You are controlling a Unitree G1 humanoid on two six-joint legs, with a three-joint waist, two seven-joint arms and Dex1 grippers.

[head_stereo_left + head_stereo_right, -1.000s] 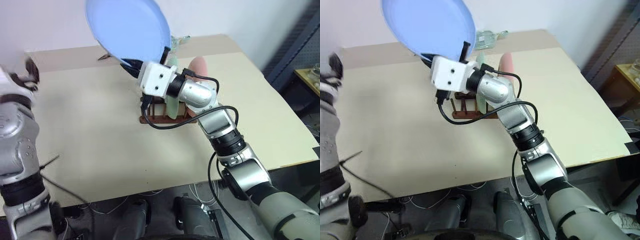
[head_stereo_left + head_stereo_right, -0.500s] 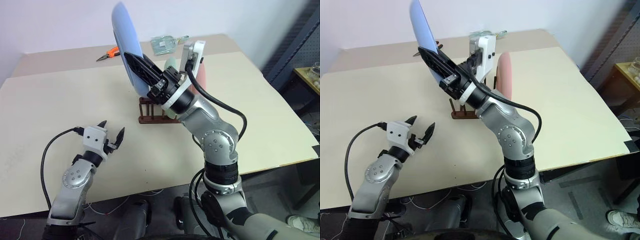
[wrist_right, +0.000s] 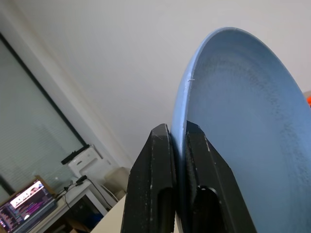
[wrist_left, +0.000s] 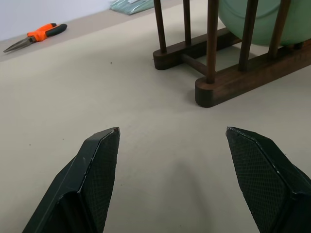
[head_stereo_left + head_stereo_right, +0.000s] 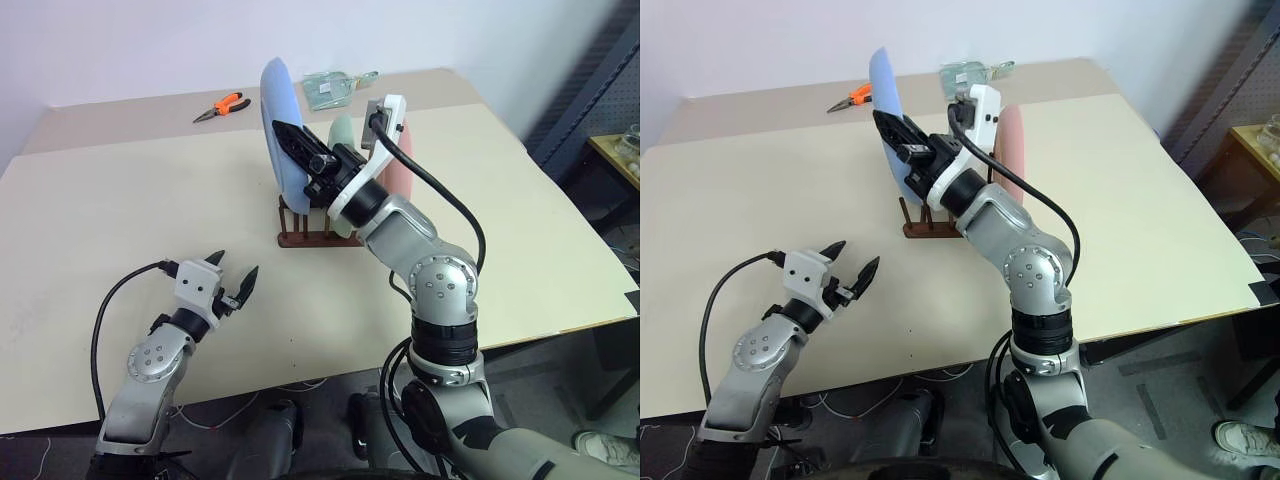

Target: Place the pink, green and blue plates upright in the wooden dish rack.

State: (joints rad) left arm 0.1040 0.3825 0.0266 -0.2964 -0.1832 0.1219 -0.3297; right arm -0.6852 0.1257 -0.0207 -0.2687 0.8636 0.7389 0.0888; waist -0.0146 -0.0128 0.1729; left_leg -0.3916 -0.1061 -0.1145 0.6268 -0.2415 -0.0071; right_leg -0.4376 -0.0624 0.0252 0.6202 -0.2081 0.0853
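Blue plate [image 5: 275, 120] clamped edge-on in right gripper [image 5: 290, 135] above rack [image 5: 305, 238]; left gripper [image 5: 232, 279] spread

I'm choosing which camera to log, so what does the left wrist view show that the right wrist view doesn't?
Left wrist view: the wooden dish rack holding the green plate, orange pliers on the table, and the left hand open. Right wrist view: the right hand pinching the blue plate, with a room behind. The pliers and the table appear in both.
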